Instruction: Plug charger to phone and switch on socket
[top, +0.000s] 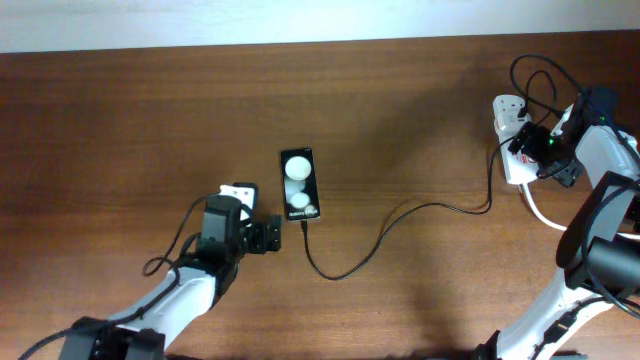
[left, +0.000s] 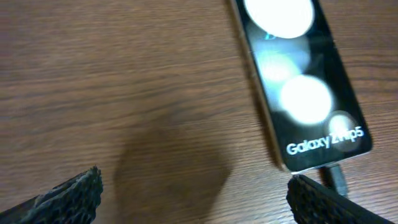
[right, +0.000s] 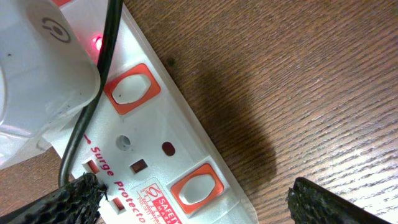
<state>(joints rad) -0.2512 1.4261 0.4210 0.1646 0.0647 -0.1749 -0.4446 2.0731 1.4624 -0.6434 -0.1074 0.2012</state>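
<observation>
Looking like the last step. The charger (top: 400, 215) has its plug tip (left: 336, 176) at the bottom edge of the phone (top: 299, 185), and it seems seated. The screen is lit with the Galaxy Z Flip5 logo, but the blur stops me confirming full insertion.

The left gripper (left: 193, 202) hovers just beside the phone's bottom end. Its fingers are spread wide, holding nothing and touching neither phone nor cable. The cable runs slack away from the phone to the socket (right: 163, 127), which lies well apart from the phone.

Over there the right gripper (right: 199, 202) hangs low above the strip, fingers also wide and empty. The white adapter (right: 37, 68) is plugged in, with its rocker switch (right: 130, 87) alongside and a small red lamp (right: 96, 42) glowing.

My read: power is probably on, going by the lamp plus the lit screen. I can't tell the rocker's position though.

If a press is needed, the next move is:
- Narrow the fingers to a tip.
- Come down on the adapter's rocker, not the second rocker (right: 196, 186).
- Push gently so the strip doesn't skid and tug the plug from the phone.
</observation>
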